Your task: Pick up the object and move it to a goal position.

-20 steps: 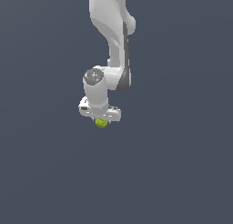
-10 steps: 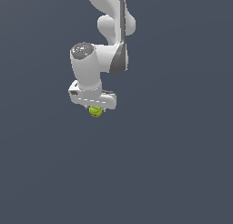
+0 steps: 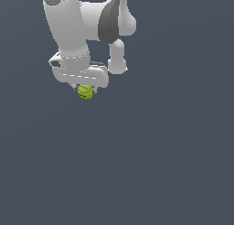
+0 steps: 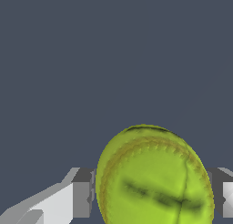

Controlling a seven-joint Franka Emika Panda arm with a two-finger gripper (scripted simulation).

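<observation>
**Ball clamped in the jaws, high in the exterior view**

Closest to the wrist camera, the ball [image 4: 154, 177] fills much of the picture: yellow-green, with darker seam-like marks across its face. A grey pad [image 4: 83, 193] presses against one side of it and a second pad [image 4: 218, 191] meets the other side, so the jaws are closed onto the ball with no gap showing at either contact.

In the exterior view the gripper [image 3: 85, 88] points downward, and the ball [image 3: 85, 92] hangs just below the white hand body, at about 10 o'clock from the picture's centre. Almost all of it shows; only its top edge meets the fingertips. Above, the white arm [image 3: 68, 23] rises toward 12 o'clock and leaves the picture. Farthest back lies a plain dark grey-blue ground [image 3: 160, 164]; no container is visible in either view.
</observation>
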